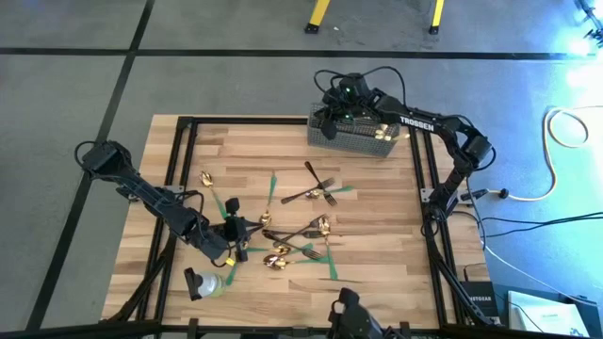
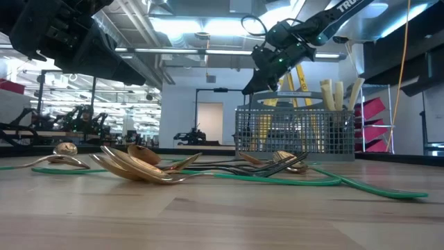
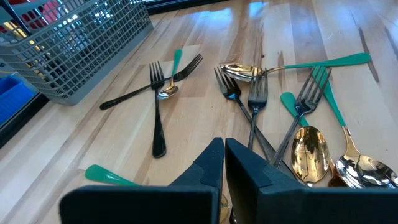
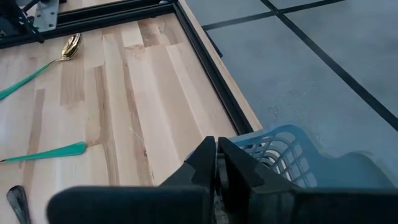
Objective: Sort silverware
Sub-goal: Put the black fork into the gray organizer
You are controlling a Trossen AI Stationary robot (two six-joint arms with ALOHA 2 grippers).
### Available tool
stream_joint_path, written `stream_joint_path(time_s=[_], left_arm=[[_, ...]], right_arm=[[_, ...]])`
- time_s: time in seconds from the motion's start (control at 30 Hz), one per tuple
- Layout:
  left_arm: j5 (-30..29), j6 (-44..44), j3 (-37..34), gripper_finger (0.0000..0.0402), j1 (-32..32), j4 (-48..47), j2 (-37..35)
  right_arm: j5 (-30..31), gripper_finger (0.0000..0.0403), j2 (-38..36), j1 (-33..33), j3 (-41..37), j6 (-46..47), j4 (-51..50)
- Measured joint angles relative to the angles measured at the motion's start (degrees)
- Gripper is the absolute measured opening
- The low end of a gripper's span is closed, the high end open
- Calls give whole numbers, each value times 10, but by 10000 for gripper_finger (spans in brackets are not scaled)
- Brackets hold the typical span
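The silverware lies scattered mid-table: gold spoons and dark forks, with green strips among them. In the low view the spoons lie in a heap near the camera. Cream-handled knives stand in the grey mesh basket at the far right. My left gripper is shut, well above the near-left part of the pile. My right gripper is shut and hovers over the basket's far-left corner, fingers slanting down. My left gripper shows a gold glint low between its shut fingers; I cannot tell whether it holds a piece of cutlery, since the fingers hide that spot.
A black frame rail runs along the table's sides. A pale green object with a dark end lies near the near-left corner. Bare wood stretches between the pile and the right rail.
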Motion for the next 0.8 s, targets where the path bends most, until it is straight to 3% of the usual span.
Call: stream_joint_path(time_s=[0.27,0.53,0.8], left_arm=[[0,0,0,0,0,0,0],[0,2,0,0,0,1,4],[-2,-15,0,0,0,8,34]], right_arm=[[81,59,1,27,-2,-8,-7],[88,136,1,33,-3,5,-12],[91,188,-12,33,-2,8,11]])
